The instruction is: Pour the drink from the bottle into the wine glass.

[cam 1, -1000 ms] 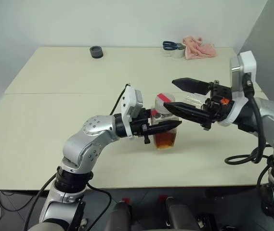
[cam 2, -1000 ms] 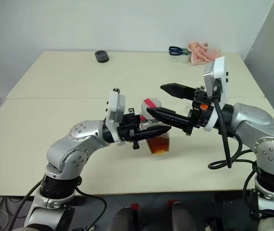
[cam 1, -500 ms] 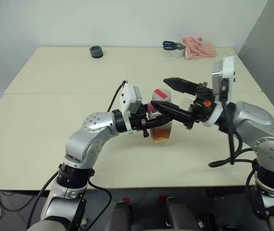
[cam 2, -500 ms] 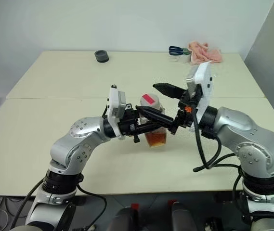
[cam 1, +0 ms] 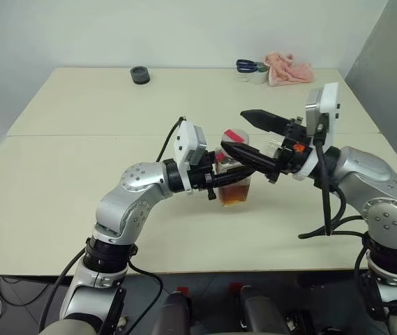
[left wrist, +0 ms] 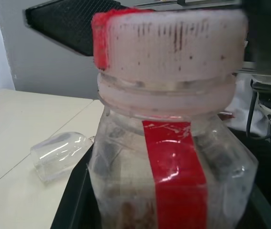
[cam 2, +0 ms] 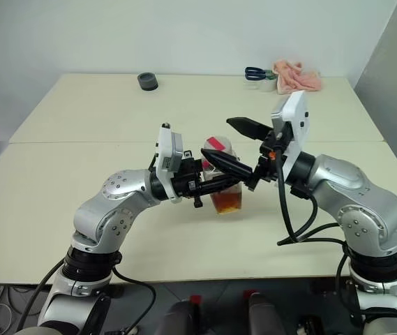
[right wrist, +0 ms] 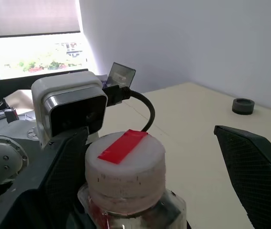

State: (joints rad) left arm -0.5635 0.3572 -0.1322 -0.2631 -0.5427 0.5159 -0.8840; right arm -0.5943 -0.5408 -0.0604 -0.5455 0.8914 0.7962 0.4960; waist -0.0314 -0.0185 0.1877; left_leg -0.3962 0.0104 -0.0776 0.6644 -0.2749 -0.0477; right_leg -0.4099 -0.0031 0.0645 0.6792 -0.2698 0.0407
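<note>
- Head camera views: a pale table (cam 1: 79,181) carries the bottle (cam 1: 236,183), which stands upright near the middle of its front half. My left gripper (cam 1: 238,179) is clamped on the bottle's body from the left side. The drink (cam 1: 236,196), amber-brown, fills the lower part of the bottle. The white cap (cam 1: 237,138), with a red strip across its top, is on the neck.
- My right gripper (cam 1: 250,134) reaches in from the right with its 2 fingers spread wide, 1 on each side of the cap; I cannot tell whether they touch it.
- At the table's far edge sit a small dark ring (cam 1: 139,75) toward the left corner and a pink cloth (cam 1: 289,68) with blue-handled scissors (cam 1: 249,65) toward the right corner.
- Left wrist view: the bottle is close up, its red label strip (left wrist: 178,176) running down the front. The wine glass (left wrist: 59,155) lies on its side on the table behind the bottle.
- Right wrist view: the cap sits between my right gripper's 2 black fingers (right wrist: 256,171), which stand wide apart.
</note>
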